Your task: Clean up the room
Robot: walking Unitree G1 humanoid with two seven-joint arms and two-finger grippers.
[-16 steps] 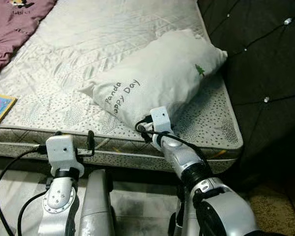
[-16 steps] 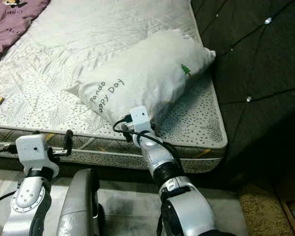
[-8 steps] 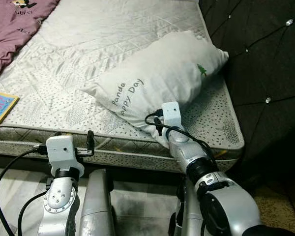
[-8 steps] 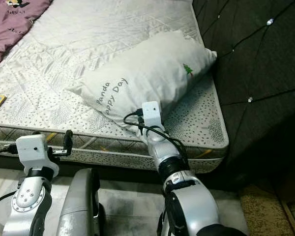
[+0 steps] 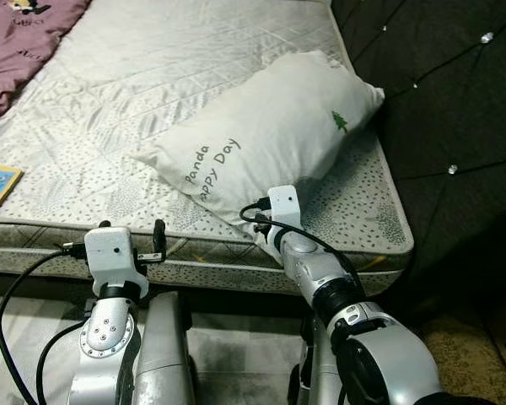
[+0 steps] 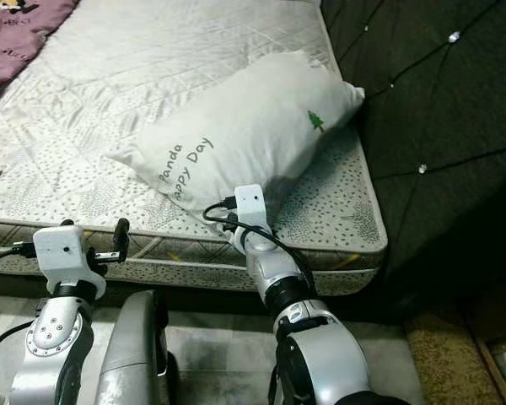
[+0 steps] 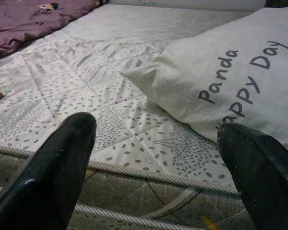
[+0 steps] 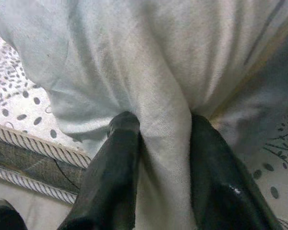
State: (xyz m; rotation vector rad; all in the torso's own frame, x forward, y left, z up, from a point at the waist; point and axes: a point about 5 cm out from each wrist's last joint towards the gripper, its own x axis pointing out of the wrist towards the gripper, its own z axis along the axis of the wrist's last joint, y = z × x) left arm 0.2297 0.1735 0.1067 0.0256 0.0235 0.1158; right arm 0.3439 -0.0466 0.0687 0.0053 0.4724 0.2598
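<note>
Right hand [image 8: 158, 143] pinches the near edge of the pillow [image 5: 270, 135], which lies askew on the mattress [image 5: 135, 110] near the headboard [image 5: 438, 93]; left hand [image 7: 153, 163] spread, idle. Keep the fold deep between the fingers while dragging

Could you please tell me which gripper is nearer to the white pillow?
Right. The right gripper pinches the white pillow at its near edge; the left gripper hovers open, short of the mattress edge.
</note>
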